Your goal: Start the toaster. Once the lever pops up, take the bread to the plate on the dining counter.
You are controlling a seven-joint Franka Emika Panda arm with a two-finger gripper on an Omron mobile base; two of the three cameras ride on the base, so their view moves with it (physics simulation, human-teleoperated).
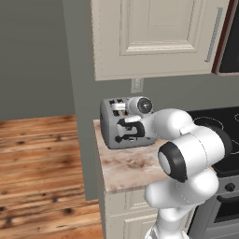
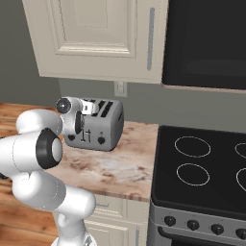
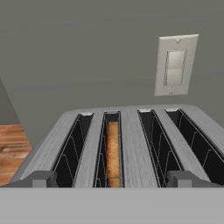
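Gripper (image 3: 112, 179) jaws wide open, empty, hovering at near edge of toaster (image 1: 114, 133) top. Bread (image 3: 113, 153) sits low in second slot from left. You risk fingers dropping into slots instead of front lever; toaster may skid on counter (image 1: 126, 170).

Toaster (image 1: 122, 125) on counter (image 1: 130, 170) left of stove (image 2: 202, 173), below cabinet (image 1: 154, 37); bread (image 3: 113, 151) in second slot from left.

A cream wall cabinet (image 2: 96, 38) hangs above the marble counter (image 2: 120, 168), beside a black stove (image 2: 202, 168).
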